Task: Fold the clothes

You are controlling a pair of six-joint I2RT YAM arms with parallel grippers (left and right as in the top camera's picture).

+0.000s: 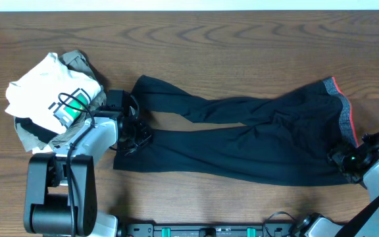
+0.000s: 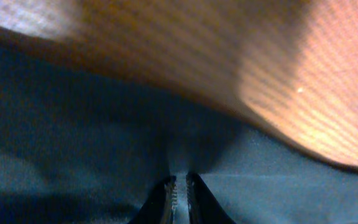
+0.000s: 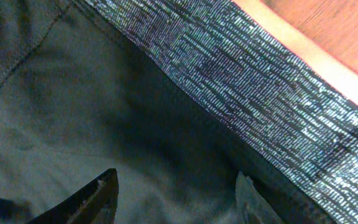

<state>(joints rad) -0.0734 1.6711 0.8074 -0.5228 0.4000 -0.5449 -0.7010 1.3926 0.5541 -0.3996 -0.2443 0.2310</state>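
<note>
Pants [image 1: 242, 138] lie flat and lengthwise on the bench [image 1: 242, 39], from the middle out toward the right edge. Waistband [image 1: 342, 115] is at the right end, grey with a coral-red edge, and both legs point left. The far leg angles up toward the back edge and the near leg runs straight, with a narrow gap of wood between them at the left.

Left jaws sit at the leg ends, left of centre, and are closed. In the wrist view the fingertips [image 2: 166, 196] are nearly touching, with dark fabric bunched between them, so they are gripping the pants.

Right jaws are at the near right corner of the pants, just inside the waistband. They stand open: the fingers [image 3: 101, 196] are well apart over flat dark fabric, holding nothing.

White T-shirt [image 1: 45, 89] with a green-and-blue graphic is heaped near the left edge, just beside the left arm. It lies on an olive garment [image 1: 77, 60] that shows behind it.
</note>
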